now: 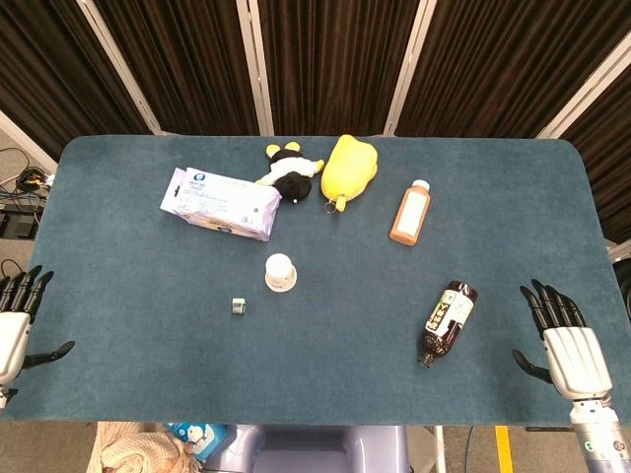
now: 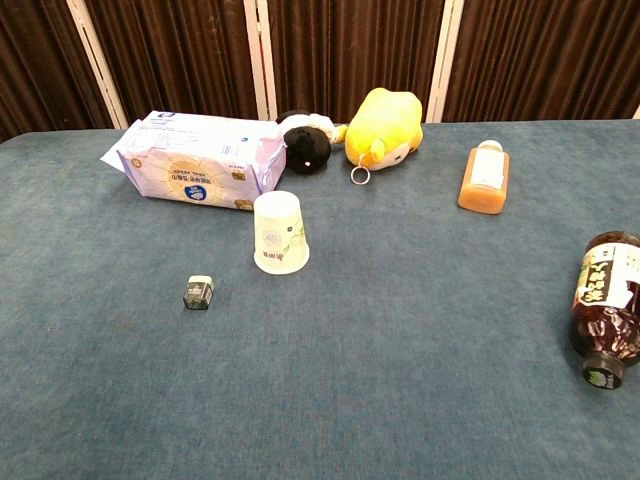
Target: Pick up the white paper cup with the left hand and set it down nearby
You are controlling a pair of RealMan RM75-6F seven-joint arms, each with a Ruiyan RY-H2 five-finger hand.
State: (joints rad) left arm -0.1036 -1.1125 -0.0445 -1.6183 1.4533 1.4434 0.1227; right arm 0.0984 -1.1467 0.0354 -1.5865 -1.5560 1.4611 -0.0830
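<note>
Room: dark brown pleated curtains (image 1: 335, 59) hang behind the table, split by pale upright rails; cables lie on the floor at the left edge of the head view.
Surface: a table (image 1: 128, 296) covered in blue-grey felt-like cloth with rounded far corners.
Hidden or cut off: the left hand (image 1: 15, 320) is cropped by the frame's left edge in the head view; neither hand shows in the chest view. The dark bottle (image 2: 605, 305) is cut by the right edge there. Print on the labels is too small to read.
Left hand: fingers spread, holding nothing, at the table's near left edge, well apart from the cup.
Right hand (image 1: 564, 340): white palm, black fingers spread, holding nothing, at the near right corner.
White paper cup (image 2: 279, 233): upside down, rim on the cloth, tapering, faint print on its side; near the table's middle, just in front of the tissue pack.
Tissue pack (image 2: 195, 160): soft glossy plastic, pale lilac, lying flat.
Small box (image 2: 198, 292): dark green, left of the cup and nearer.
Plush toys: 1 black-and-white (image 2: 306, 142), 1 yellow with a metal ring (image 2: 382, 128), touching at the far edge.
Orange bottle (image 2: 484, 178): lying flat, white cap.
</note>
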